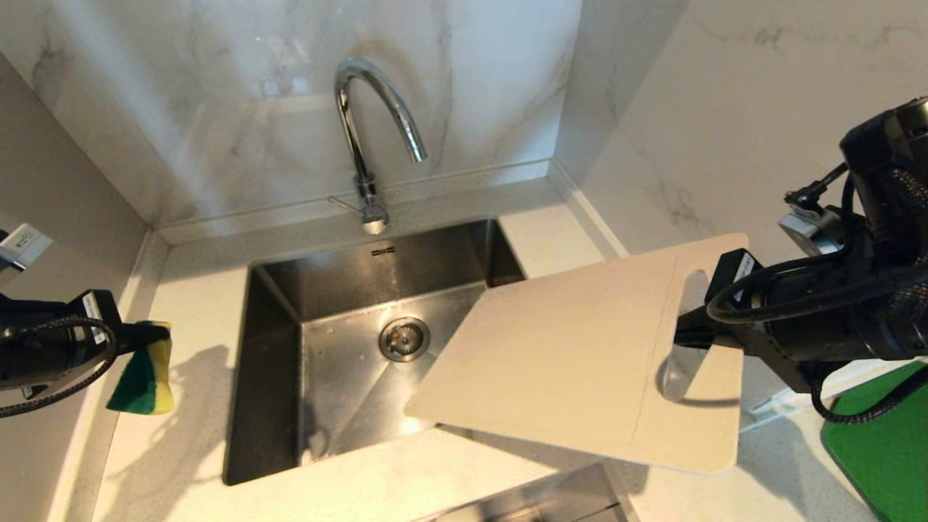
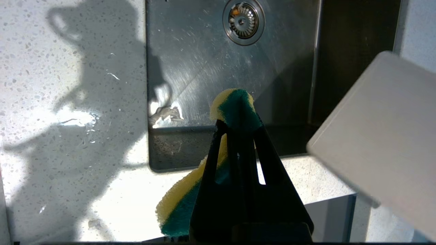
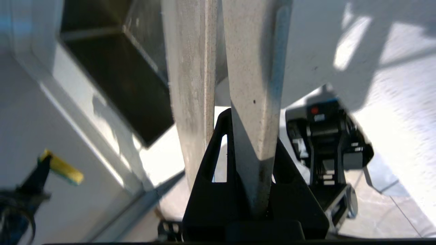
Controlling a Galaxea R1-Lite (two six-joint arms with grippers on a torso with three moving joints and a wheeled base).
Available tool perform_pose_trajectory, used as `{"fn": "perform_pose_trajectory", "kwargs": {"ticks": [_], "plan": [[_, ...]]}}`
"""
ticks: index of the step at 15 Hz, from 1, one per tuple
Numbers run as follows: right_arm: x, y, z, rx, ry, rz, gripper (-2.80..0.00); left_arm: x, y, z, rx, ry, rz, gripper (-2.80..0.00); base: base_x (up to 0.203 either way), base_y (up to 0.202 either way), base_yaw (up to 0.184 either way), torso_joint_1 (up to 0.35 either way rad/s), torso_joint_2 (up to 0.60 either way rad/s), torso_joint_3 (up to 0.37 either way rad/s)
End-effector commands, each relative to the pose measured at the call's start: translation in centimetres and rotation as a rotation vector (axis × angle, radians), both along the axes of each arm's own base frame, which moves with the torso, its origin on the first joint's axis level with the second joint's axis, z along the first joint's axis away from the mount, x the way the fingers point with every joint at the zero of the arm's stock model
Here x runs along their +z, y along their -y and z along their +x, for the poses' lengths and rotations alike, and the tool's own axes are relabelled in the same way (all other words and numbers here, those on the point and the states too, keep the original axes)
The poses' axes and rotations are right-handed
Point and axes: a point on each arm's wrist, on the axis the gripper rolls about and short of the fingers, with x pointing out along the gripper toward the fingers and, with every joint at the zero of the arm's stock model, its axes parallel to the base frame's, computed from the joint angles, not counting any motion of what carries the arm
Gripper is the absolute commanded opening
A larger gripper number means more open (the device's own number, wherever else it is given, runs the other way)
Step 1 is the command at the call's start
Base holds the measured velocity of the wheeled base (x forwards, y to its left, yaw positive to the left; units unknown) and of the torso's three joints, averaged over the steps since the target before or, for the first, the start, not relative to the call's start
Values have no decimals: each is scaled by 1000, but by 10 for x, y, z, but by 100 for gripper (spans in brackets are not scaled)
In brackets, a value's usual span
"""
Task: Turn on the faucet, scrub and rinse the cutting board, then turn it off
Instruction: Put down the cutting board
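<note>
The cutting board (image 1: 573,348), pale beige, hangs tilted over the sink's right side and the counter. My right gripper (image 1: 689,330) is shut on its slotted handle end. In the right wrist view the board (image 3: 255,85) runs up from between the black fingers of that gripper (image 3: 248,129). The board's far corner (image 2: 381,136) shows in the left wrist view. The chrome faucet (image 1: 366,130) stands behind the sink, its thin lever (image 1: 344,204) pointing left, and no water shows at the spout. My left gripper (image 1: 145,337) hovers over the left counter, shut on a yellow-green sponge (image 1: 145,373); the same gripper (image 2: 238,126) and sponge (image 2: 235,105) show from the wrist.
The steel sink (image 1: 275,326) has a round drain (image 1: 404,338) in its floor. A dark green mat (image 1: 884,442) lies on the counter at the front right. Marble walls close in behind and on the right. A lower steel edge (image 1: 536,500) shows at the front.
</note>
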Motion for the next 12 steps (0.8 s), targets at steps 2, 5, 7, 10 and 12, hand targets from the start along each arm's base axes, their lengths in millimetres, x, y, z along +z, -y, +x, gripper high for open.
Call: {"fn": "perform_pose_trajectory", "kwargs": {"ticks": [2,5,7,10,12], "plan": [[-1,20,1,-170,6,-56,-280,0,0,0,2,-2,-2,-280,0,0,0,0,0,0],[-1,30,-8,-253,33,-60,-280,0,0,1,1,-1,-2,-280,0,0,0,0,0,0],[0,36,-11,-307,90,-24,-280,0,0,1,0,-2,-2,-280,0,0,0,0,0,0],[0,45,-12,-426,97,10,-280,-1,0,1,-1,-3,-1,-280,0,0,0,0,0,0],[-1,46,-14,-482,94,24,-280,-1,1,2,-3,-4,-1,-280,0,0,0,0,0,0]]}}
